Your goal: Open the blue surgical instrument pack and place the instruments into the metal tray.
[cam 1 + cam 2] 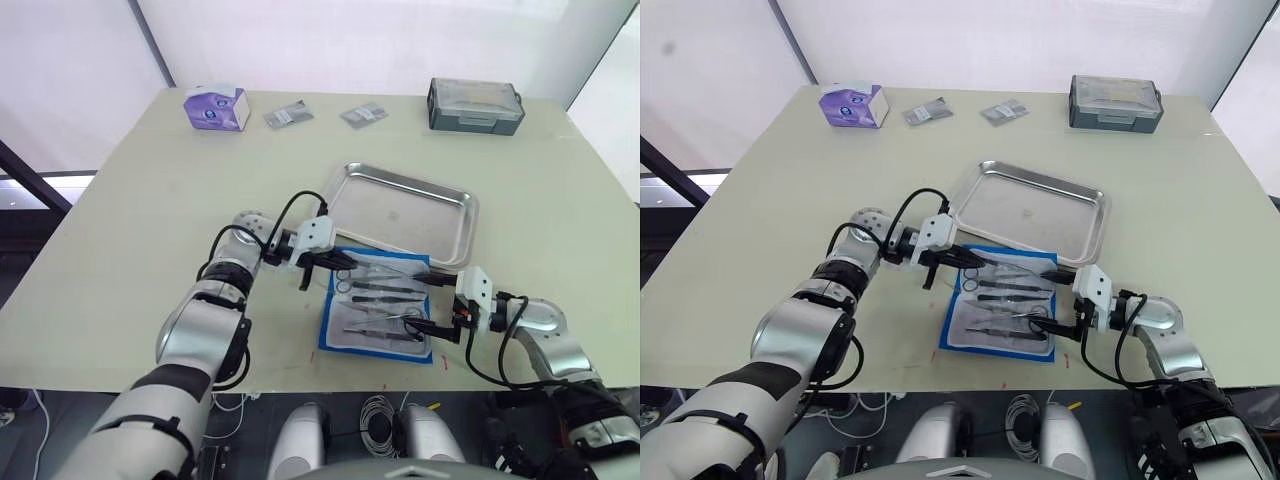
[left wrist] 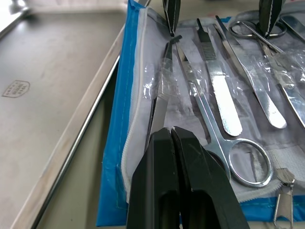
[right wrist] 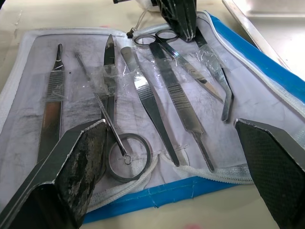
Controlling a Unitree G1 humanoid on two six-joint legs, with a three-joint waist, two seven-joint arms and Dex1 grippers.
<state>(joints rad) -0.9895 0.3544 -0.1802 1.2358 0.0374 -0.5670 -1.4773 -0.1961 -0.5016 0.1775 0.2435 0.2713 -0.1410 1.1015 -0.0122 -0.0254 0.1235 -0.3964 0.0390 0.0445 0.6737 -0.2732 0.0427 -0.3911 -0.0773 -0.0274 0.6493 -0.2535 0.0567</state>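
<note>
The blue surgical instrument pack (image 1: 383, 303) lies open on the table, its pale clear-pocketed lining up, just in front of the metal tray (image 1: 400, 210). Several silver instruments (image 3: 181, 105) sit under the clear straps: scissors, tweezers, a ring-handled probe. My left gripper (image 1: 322, 265) is at the pack's left end, shut on the end of a slim instrument (image 2: 159, 90) that still lies in its pocket. At the pack's right end, my right gripper (image 1: 430, 305) is open, its fingers spread wide just above the lining. The tray holds nothing.
A grey lidded box (image 1: 475, 105) stands at the far right of the table. A purple and white box (image 1: 216, 108) and two small grey packets (image 1: 288, 115) (image 1: 363, 115) lie along the far edge. The table's near edge runs just in front of my right gripper.
</note>
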